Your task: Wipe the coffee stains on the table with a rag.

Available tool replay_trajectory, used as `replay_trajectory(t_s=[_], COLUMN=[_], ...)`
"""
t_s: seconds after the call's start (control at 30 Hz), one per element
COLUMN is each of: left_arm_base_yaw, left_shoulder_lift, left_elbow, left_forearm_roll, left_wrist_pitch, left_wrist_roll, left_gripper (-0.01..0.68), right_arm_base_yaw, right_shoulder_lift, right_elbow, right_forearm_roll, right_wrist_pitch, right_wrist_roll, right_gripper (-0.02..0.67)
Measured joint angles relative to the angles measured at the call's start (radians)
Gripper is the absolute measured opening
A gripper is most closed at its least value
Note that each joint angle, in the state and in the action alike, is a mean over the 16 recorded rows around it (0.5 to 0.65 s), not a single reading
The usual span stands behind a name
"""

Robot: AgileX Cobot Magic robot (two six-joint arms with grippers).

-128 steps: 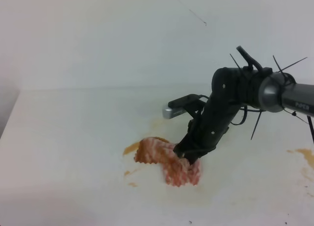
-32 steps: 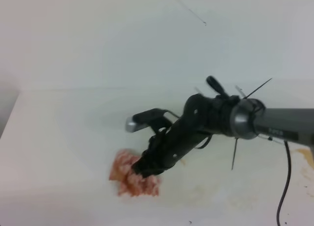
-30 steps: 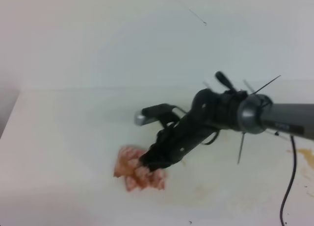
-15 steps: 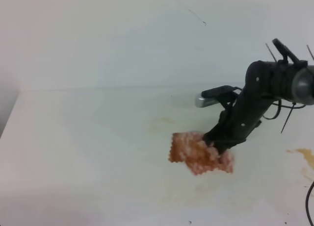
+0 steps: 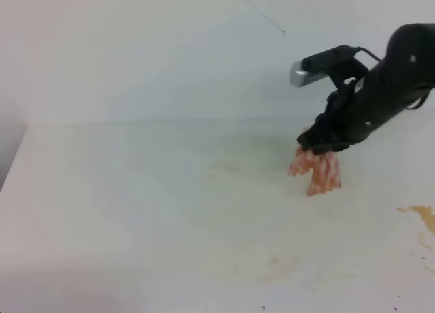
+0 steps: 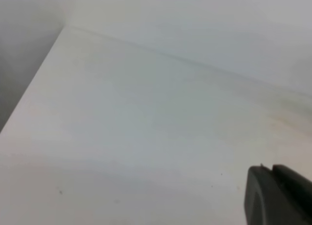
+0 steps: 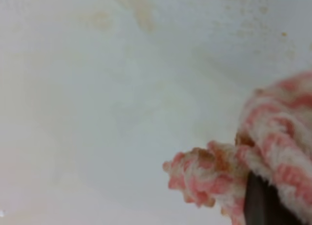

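Exterior high view showed the right hand (image 5: 314, 147) had lifted the clenched rag (image 5: 316, 170) off the table (image 5: 102, 211); amber coffee stains (image 5: 423, 216) remained at 3 o'clock

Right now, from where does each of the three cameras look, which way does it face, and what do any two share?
Exterior high: above the front, facing the wide white table; shows the black right arm's fingers shut on the hanging pink-and-white striped rag.
Left wrist: low, facing bare table; only a black fingertip.
Right wrist: looking down past the rag at faint tan coffee stains.
Shared: rag, in exterior and right wrist.
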Motion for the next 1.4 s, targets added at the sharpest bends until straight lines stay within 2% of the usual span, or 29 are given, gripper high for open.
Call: replay_trajectory(t_s=[0.27,0.4,0.5,0.83,0.97,1.03,1.1,1.4], left_arm_base_yaw=[0.0,0.0,0.0,0.0,0.0,0.0,0.0,0.0], left_shoulder_lift=[0.0,0.0,0.0,0.0,0.0,0.0,0.0,0.0], left_elbow=[0.0,0.0,0.0,0.0,0.0,0.0,0.0,0.0], left_forearm_roll=[0.0,0.0,0.0,0.0,0.0,0.0,0.0,0.0], left_wrist_pitch=[0.0,0.0,0.0,0.0,0.0,0.001,0.001,0.001], left_wrist_roll=[0.0,0.0,0.0,0.0,0.0,0.0,0.0,0.0], left_gripper=[0.0,0.0,0.0,0.0,0.0,0.0,0.0,0.0], right_arm_base_yaw=[0.001,0.001,0.002,0.002,0.002,0.002,0.002,0.002], right_shoulder_lift=[-0.067,-0.074,-0.074,-0.077,-0.088,-0.097,-0.109,-0.195], right_elbow=[0.159,0.211,0.23,0.183,0.133,0.107,0.082,0.027], right_forearm_roll=[0.077,0.118,0.145,0.165,0.17,0.171,0.169,0.145], right_wrist_pitch=[-0.095,-0.126,-0.132,-0.078,-0.04,-0.022,-0.004,0.09], right_wrist_roll=[-0.053,-0.088,-0.112,-0.131,-0.127,-0.125,-0.123,-0.107], right_gripper=[0.002,0.031,0.089,0.369,0.436,0.43,0.392,0.133])
